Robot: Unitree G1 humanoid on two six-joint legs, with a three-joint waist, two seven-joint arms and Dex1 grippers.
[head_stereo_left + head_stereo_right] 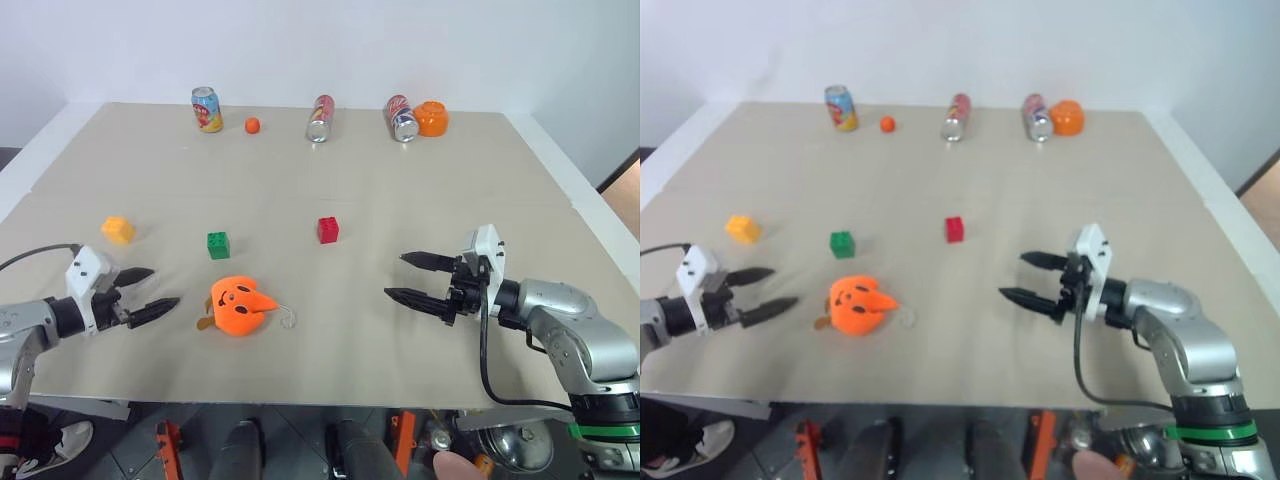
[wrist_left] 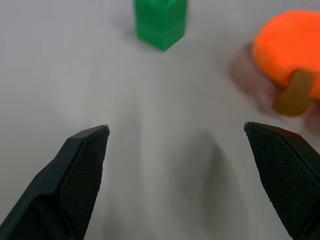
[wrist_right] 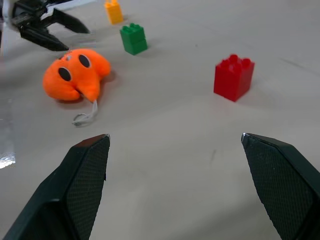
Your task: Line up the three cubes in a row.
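Pumpkin toy (image 1: 238, 305) lies before the cubes (image 1: 218, 244); cans (image 1: 320, 118) stand behind.

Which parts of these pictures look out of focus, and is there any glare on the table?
In the left wrist view the green cube and the orange pumpkin toy look soft, while the left tool's fingers are sharp. In the right wrist view the red cube is crisp, and a bright glare patch lies on the table at the picture's edge.

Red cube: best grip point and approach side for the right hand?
Judging by its pose, pinch the red cube across its two flat side walls, below the studs. It stands upright with open table around it, directly ahead of the open right hand, so come in low from the robot's side.
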